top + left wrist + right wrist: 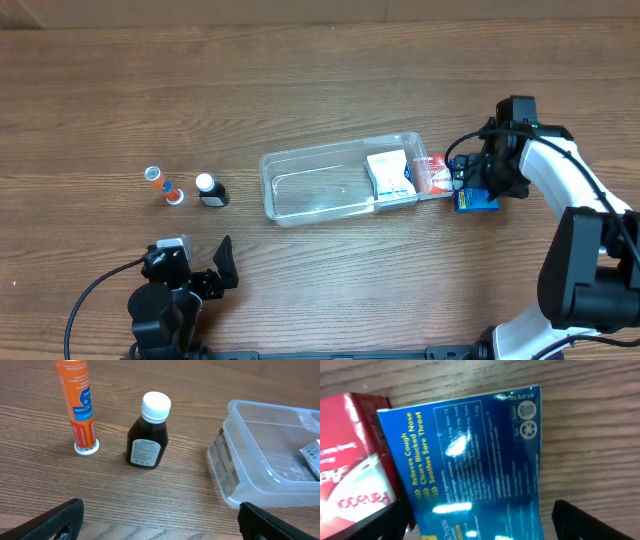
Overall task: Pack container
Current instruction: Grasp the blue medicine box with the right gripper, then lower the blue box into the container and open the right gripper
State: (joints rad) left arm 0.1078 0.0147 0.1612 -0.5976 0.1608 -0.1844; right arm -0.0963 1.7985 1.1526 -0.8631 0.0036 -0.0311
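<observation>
- From overhead, you see the container (318, 188) lying near the middle of the wooden counter (320, 80), long side running left to right.
- A white box (389, 174) lies inside it at its right end; the rest of the tub is bare.
- A red box (430, 173) sits on the counter just outside the container's right end, touching or nearly touching the wall.
- Your right hand (468, 192) is beside that red box, over a blue box (478, 202) lying flat on the counter.
- To the left, well apart from the container, an orange tube (163, 186) and a dark bottle (211, 190) with a white cap stand close together.
- Your left hand (196, 260) hangs at the near edge, below the bottle, with its fingers spread and nothing between them.
- In the left wrist view, the tube (77, 405) and the bottle (148, 434) stand upright ahead of you. The container's labelled end wall (225, 462) is at the right, and both fingertips (55, 521) are wide apart.
- In the right wrist view, the blue box (475, 460) lies between your fingers (585, 520), with the red box (355, 467) against its left edge.
- A strip of wood shows between the right-side finger and the box, so the right hand is spread, not clamped.
</observation>
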